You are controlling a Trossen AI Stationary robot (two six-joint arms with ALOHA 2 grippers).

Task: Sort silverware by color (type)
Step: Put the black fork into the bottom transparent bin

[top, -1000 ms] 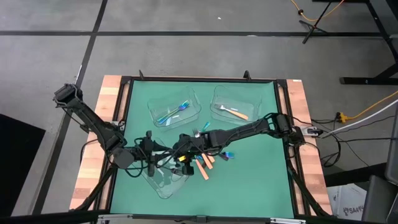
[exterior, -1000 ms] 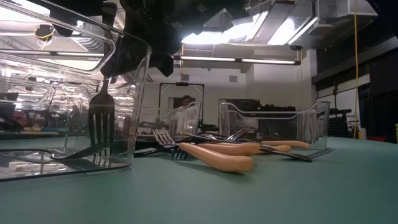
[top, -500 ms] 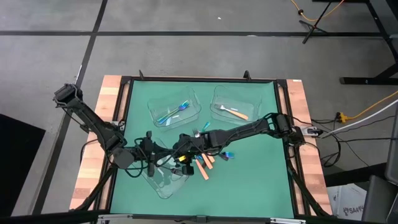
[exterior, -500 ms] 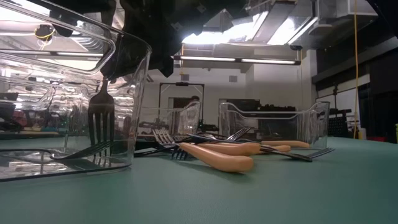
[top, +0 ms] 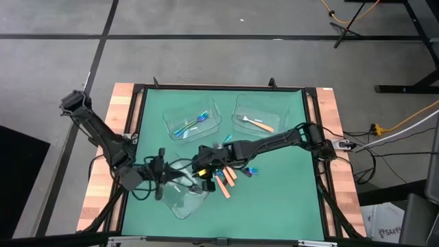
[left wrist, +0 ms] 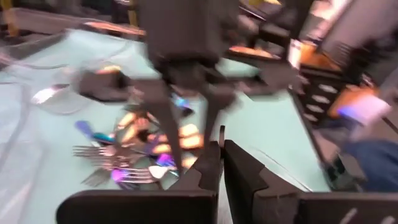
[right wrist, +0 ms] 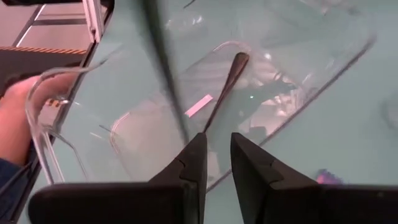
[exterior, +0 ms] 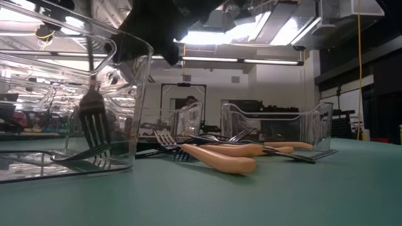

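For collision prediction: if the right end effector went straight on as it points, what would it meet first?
Most likely the dark utensil lying in the clear tray just ahead; depth is unclear.

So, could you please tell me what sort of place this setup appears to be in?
It is probably a robotics lab or workshop rather than a kitchen. The green-topped table stands on a bare grey floor with cables trailing beside it, and the low view shows strip lights and equipment racks behind the clear trays.
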